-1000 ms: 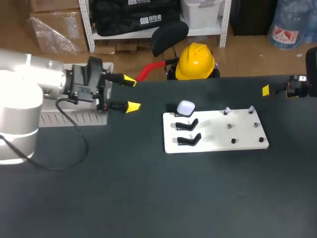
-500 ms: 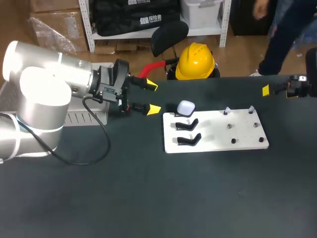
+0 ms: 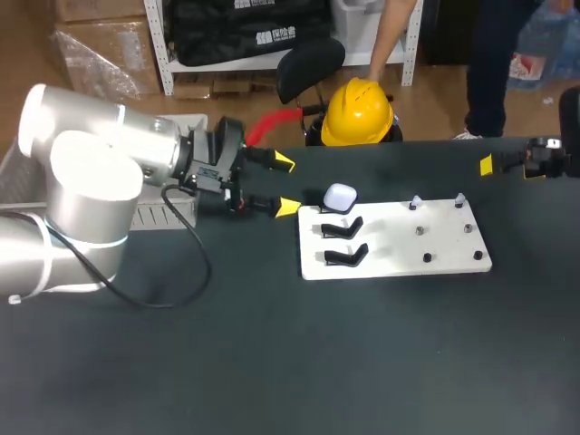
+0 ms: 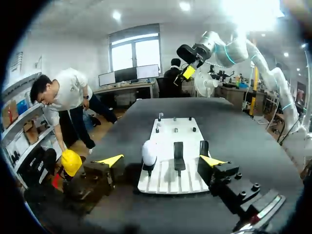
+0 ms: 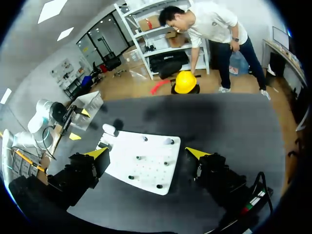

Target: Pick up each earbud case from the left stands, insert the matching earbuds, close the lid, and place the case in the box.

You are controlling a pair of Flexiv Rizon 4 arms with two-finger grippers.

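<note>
Left gripper (image 3: pixel 285 185) spread, empty, near the white case (image 3: pixel 341 197) on the board (image 3: pixel 390 252); right gripper (image 5: pixel 146 152) spread, empty

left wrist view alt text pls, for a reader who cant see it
The left claw is open, its yellow tips spread wide before a white board. A white earbud case sits on one of the board's near stands; the two black stands beside it are empty.

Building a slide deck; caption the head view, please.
Left arm's open yellow-tipped tool hovers beside the glossy white earbud case on the white stand board.
</note>
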